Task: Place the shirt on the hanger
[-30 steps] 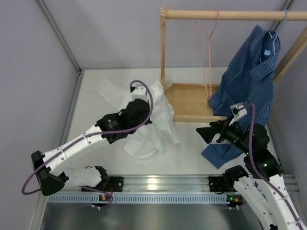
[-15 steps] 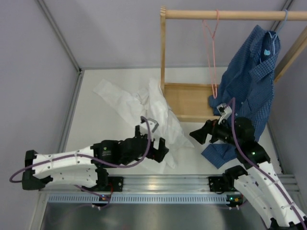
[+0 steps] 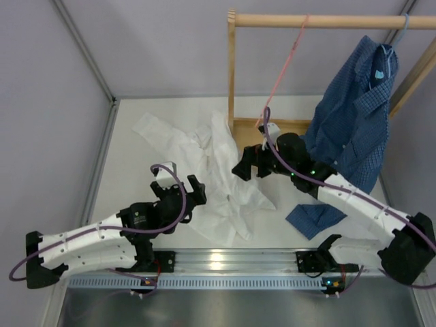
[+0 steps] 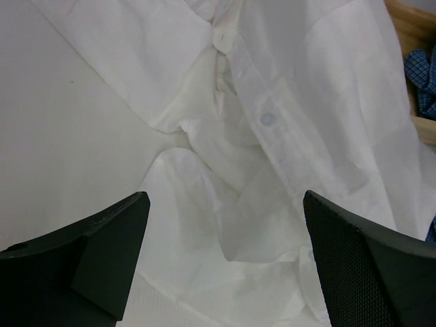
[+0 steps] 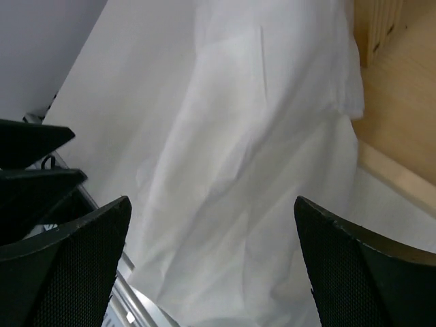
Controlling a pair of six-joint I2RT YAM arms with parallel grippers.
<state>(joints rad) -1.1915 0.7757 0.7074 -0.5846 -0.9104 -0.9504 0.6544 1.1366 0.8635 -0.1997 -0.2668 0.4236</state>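
Shirt (image 4: 327,82) button (image 4: 267,119): left wrist only.

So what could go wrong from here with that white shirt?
The pink hanger is tilted far sideways, its lower end by the right arm's wrist; it might get pulled off the rod. The white shirt lies crumpled, so the open left gripper or right gripper could pinch several layers.

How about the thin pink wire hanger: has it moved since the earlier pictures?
Yes. The thin pink wire hanger still hooks the wooden rail, but its lower end has swung left, toward the upright wooden post.
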